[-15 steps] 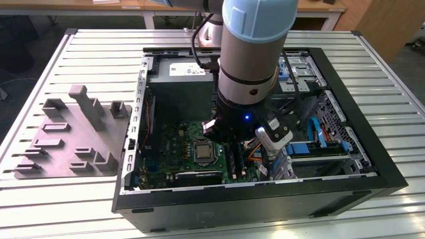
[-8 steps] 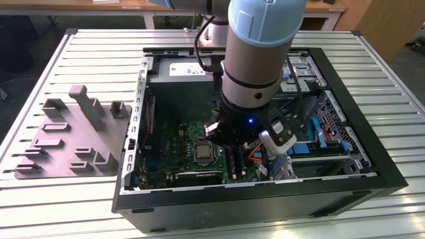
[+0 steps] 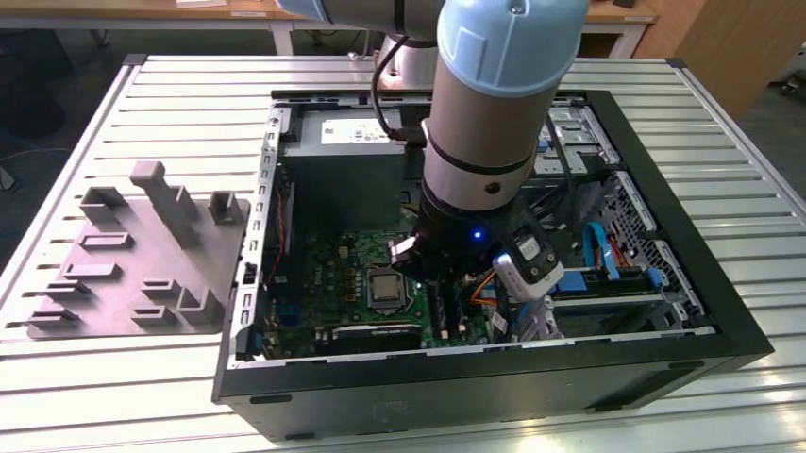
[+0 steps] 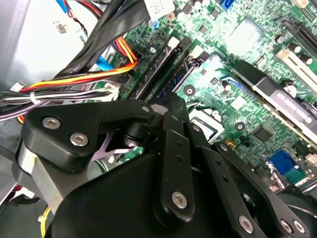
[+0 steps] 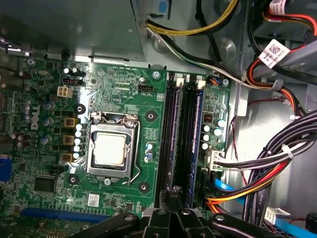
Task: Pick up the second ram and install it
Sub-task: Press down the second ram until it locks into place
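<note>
We judge the install step is in hand. The gripper (image 5: 171, 198) hovers over the slot rails (image 5: 181, 134) beside the processor (image 5: 110, 148). The second ram (image 5: 196, 134) stands in its rail. Jaws' opening: none, fully shut. Next calls for straight downward pressure.

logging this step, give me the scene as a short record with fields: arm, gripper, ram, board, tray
arm: reaches down into the open computer case, above the motherboard
gripper: gripper low over the memory slots, beside the processor socket
ram: two sticks stand in the slots; second ram is the one nearer the socket; full seating cannot be told
tray: grey fixture tray on the table at the exterior view's left
</note>
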Available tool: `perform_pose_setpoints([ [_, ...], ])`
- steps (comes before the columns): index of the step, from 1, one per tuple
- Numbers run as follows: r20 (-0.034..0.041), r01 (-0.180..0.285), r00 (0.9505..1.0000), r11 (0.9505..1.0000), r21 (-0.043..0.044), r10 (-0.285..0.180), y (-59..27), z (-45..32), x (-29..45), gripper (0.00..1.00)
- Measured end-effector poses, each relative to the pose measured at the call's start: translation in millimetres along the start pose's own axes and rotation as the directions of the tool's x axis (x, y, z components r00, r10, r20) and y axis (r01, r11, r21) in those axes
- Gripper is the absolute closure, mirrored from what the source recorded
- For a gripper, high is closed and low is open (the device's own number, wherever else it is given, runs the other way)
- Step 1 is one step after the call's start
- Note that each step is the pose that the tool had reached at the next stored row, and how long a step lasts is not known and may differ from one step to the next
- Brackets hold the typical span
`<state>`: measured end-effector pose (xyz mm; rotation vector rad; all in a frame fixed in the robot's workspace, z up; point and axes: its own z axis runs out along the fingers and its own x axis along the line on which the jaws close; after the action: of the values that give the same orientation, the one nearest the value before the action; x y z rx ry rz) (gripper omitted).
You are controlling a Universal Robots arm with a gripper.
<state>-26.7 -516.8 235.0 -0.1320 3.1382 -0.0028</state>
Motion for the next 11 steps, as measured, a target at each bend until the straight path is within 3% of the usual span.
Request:
perform_pose_setpoints([
  [11,-0.0018,0.0,1.0,1.0,0.0009,0.0,-1.0,4.1,0.1,0.9],
])
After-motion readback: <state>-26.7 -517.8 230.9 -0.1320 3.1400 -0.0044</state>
